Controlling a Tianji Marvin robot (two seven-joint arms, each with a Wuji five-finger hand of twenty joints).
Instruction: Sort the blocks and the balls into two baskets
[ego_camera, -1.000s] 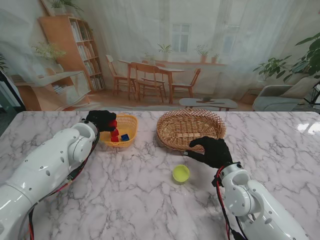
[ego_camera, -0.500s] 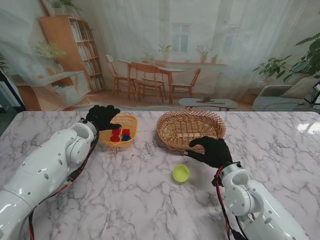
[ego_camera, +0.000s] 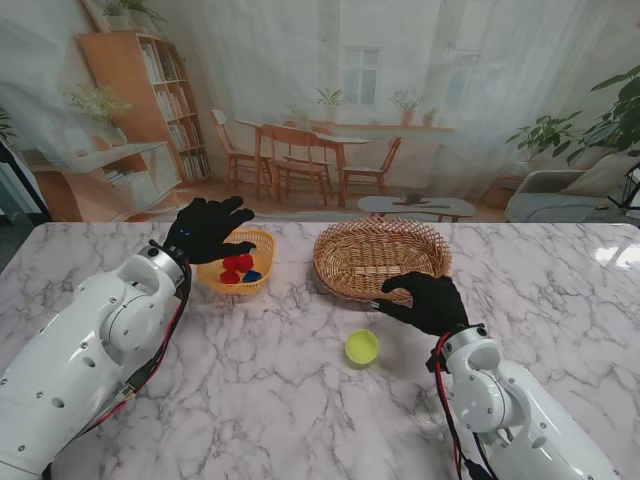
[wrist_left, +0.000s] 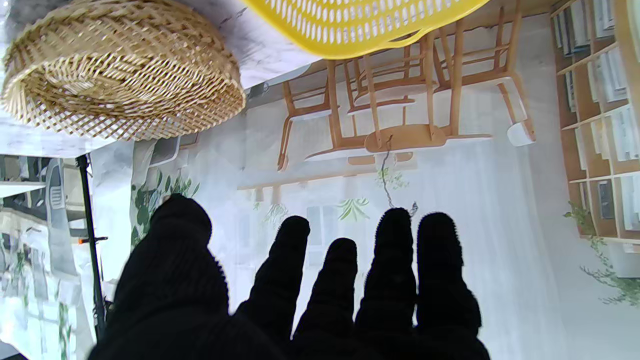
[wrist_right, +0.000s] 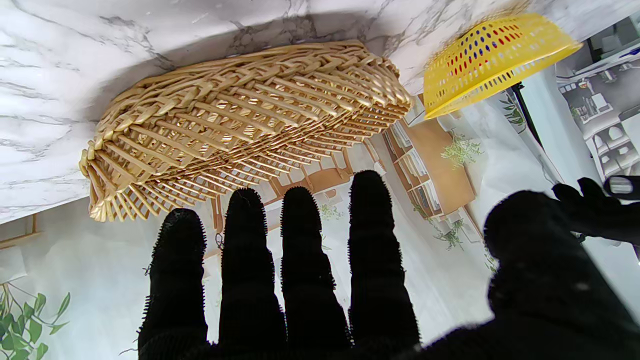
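the yellow-green ball (ego_camera: 362, 347) is seen nearest, lying alone on the marble table (ego_camera: 300, 420), about midway across and well in from the near edge. just to its right and a touch farther away, the right hand (ego_camera: 428, 301) is held with fingers spread and nothing in them, thumb side turned toward the ball, near it but not touching. right behind that hand the wicker basket (ego_camera: 380, 258) is found, toward the far edge, and no ball can be made out inside it. in the right wrist view the fingers (wrist_right: 300, 250) are stretched out flat toward the basket's woven wall.

farther left, close to the far edge, the yellow basket (ego_camera: 238, 262) is seen with red blocks (ego_camera: 238, 263) and a blue block (ego_camera: 252, 275) resting inside. the left hand (ego_camera: 206, 229) is raised at that basket's left rim, fingers splayed apart, empty.

so the blocks appear to be sorted, judged from what is visible. the ball is judged to be the one piece left, to be picked up by the right hand and carried into the wicker basket.
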